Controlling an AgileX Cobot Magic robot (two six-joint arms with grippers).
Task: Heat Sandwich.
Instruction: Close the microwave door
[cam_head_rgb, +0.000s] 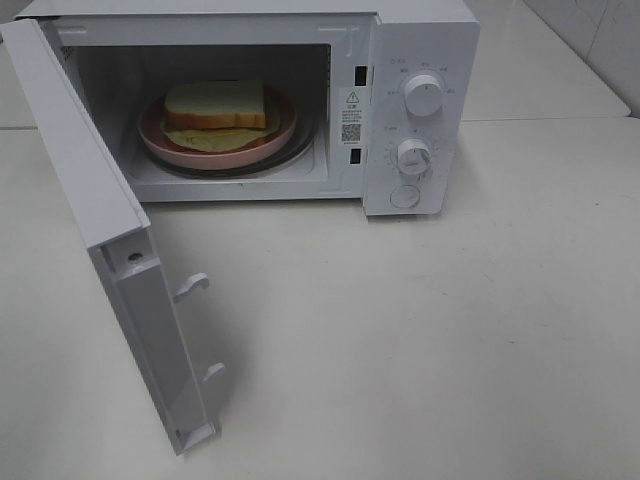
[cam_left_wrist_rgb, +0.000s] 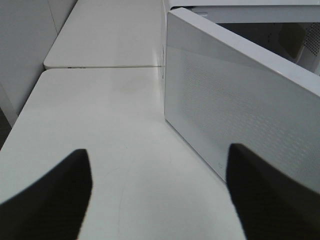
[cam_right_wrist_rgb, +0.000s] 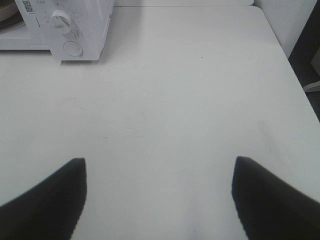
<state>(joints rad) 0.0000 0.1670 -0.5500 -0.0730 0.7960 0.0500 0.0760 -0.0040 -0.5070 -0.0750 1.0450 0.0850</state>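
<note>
From where I stand, the small sandwich of thick white bread with tan crust (cam_head_rgb: 215, 105) lies on a round pink plate (cam_head_rgb: 250, 152) inside the white microwave oven (cam_head_rgb: 425, 40). The oven sits at the 12 o'clock end of the pale tabletop (cam_head_rgb: 430, 350). Its white door (cam_head_rgb: 95, 190) hangs open, swung out toward 8 o'clock. The left gripper (cam_left_wrist_rgb: 157, 165) hovers beside the door's outer face, black fingers apart, holding nothing. The right gripper (cam_right_wrist_rgb: 159, 165) hangs over the tabletop, fingers likewise apart.
</note>
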